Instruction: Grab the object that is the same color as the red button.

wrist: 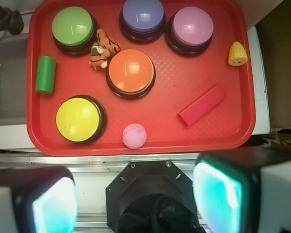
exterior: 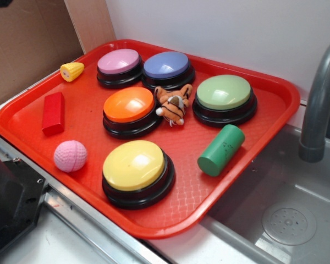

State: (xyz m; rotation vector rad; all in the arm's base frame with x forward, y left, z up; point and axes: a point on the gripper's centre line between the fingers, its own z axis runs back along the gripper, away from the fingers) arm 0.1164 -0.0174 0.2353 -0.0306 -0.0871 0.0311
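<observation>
The object, a small red rectangular block [exterior: 53, 113], lies flat on the left side of the red tray [exterior: 239, 181]; the wrist view shows the block [wrist: 202, 105] at the right, lying diagonally. No red button is in view; the buttons here are pink, blue, green, orange and yellow. My gripper [wrist: 136, 199] hangs high above the robot base, short of the tray's near rim and well away from the block. Its teal pads [wrist: 218, 194] stand wide apart, open, with nothing between them. The exterior view does not show the gripper.
On the tray stand the orange button [exterior: 129, 111], yellow button [exterior: 136, 171], green button [exterior: 224, 99], blue button [exterior: 167, 69] and pink button [exterior: 119, 66]. Loose pieces: pink ball [exterior: 70, 155], green cylinder [exterior: 220, 150], toy tiger [exterior: 172, 104], yellow corn [exterior: 72, 71]. A sink and faucet [exterior: 319, 104] lie right.
</observation>
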